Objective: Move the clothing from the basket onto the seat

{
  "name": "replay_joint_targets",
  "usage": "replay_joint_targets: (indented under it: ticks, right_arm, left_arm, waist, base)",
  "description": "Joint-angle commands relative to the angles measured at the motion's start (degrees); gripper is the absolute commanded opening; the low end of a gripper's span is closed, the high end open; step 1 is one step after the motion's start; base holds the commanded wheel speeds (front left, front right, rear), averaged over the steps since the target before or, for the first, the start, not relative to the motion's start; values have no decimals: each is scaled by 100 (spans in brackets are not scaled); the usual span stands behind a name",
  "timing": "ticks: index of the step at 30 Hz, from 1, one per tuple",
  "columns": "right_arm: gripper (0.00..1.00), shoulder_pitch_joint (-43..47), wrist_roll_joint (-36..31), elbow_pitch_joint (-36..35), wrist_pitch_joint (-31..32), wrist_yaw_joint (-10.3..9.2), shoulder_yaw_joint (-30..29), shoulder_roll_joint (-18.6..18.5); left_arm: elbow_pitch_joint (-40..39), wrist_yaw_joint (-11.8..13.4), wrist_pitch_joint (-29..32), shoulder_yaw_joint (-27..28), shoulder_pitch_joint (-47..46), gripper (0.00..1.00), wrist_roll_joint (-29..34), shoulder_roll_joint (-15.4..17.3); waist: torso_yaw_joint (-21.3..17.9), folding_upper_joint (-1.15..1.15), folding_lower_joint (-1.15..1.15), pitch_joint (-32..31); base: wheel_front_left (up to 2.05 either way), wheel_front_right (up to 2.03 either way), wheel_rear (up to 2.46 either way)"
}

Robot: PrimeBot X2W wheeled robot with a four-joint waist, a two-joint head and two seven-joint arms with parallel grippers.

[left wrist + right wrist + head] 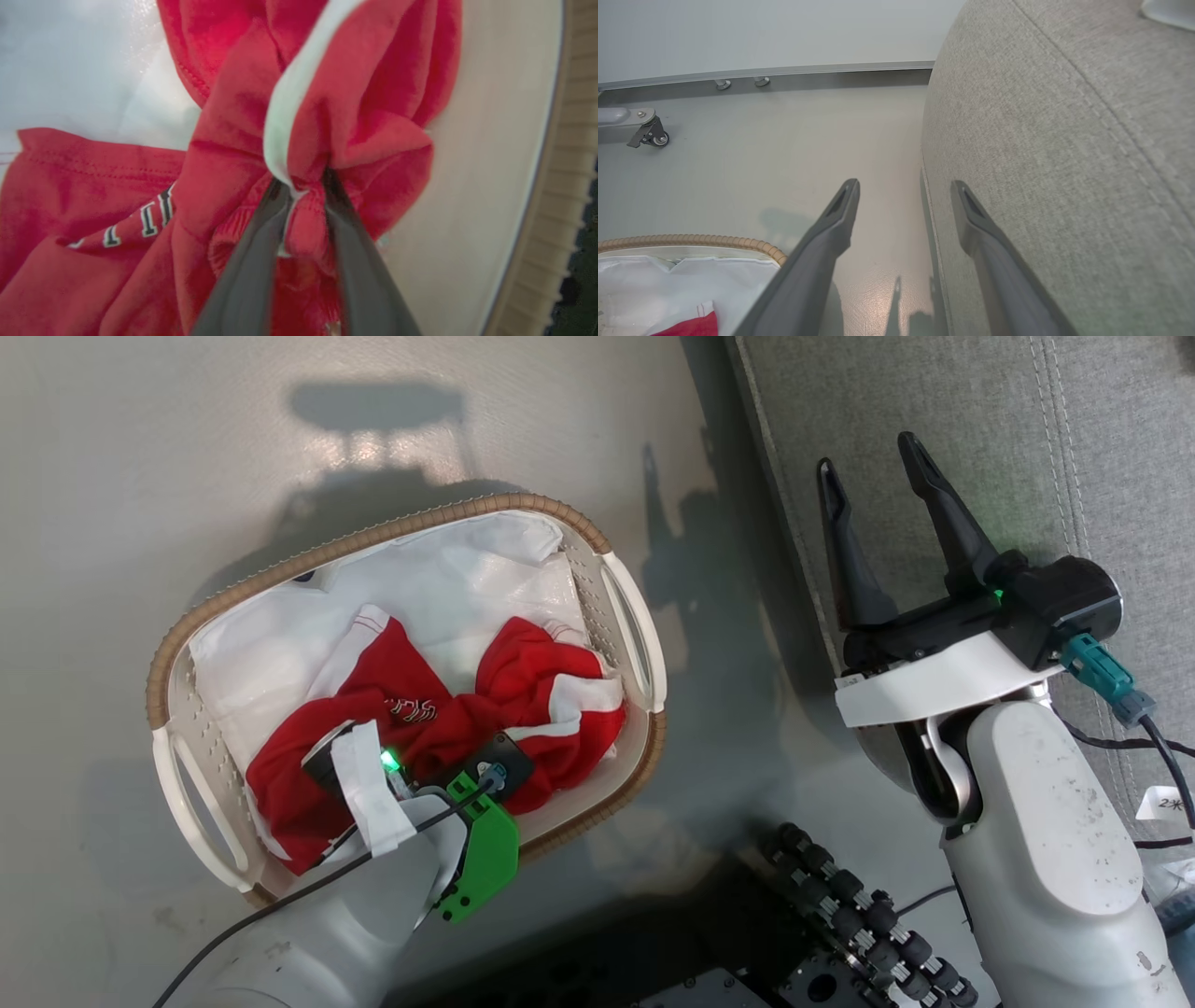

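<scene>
Closest to us, the left claw [304,186] has its two dark, tapering fingers drawn in on a bunched fold of the clothing [233,154]. Their tips are sunk in the cloth, so we cannot see whether they meet. The fabric is soft red jersey, slightly blurred, with a white band [289,107] running up from the pinch. Left of the claw, a crease carries navy-and-white lettering [149,219], folded over and unreadable. From the head view, this claw is hidden under its own wrist and a green bracket [481,845].

The clothing lies crumpled in the basket [401,527], around and beneath the claw, over a wrinkled white liner [448,579]. The basket is oval, of cream perforated plastic with a brown ribbed rim. Its near edge is cut off by the pale forearm [308,933]. It stands on a glossy grey floor [140,476].

The right claw [868,453] hangs well apart from the left one, fingers spread wide and holding nothing. Under it is the edge of the seat [1074,448], grey woven upholstery with stitched seams that runs out of frame.
</scene>
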Motion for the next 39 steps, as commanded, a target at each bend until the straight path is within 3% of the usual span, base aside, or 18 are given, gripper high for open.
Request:
replay_joint_targets:
  ticks: [1, 2, 16, 27, 39]
  right_arm:
    - [100, -61, -8, 14, -28, -6, 2, -12]
    - [100, -67, -19, 18, -28, -6, -3, -12]
    - [100, 84, -294, 233, -28, -6, -117, -15]
    - [100, 458, -711, 504, -28, -7, -307, -17]
    - [100, 1223, -986, 821, -28, -6, -489, -17]
  left_arm:
    - [25, -15, 48, -79, -13, 7, -94, 97]
    - [17, -15, 62, -114, -15, 0, -126, 108]
    - [-123, -16, -506, -297, 134, 0, -611, 56]
    - [-733, 90, -782, -163, 540, 0, -882, -6]
    - [-2368, 335, -781, 453, 1326, 0, -709, 170]
  waist:
    - [13, 0, 0, -5]
    - [21, 0, 0, -9]
    - [309, 0, 0, -734]
    - [766, 0, 0, -2059]
    - [1227, 0, 0, -3737]
  base:
    - [0, 0, 0]
    - [0, 0, 0]
    - [0, 0, 0]
    - [0, 0, 0]
    - [0, 0, 0]
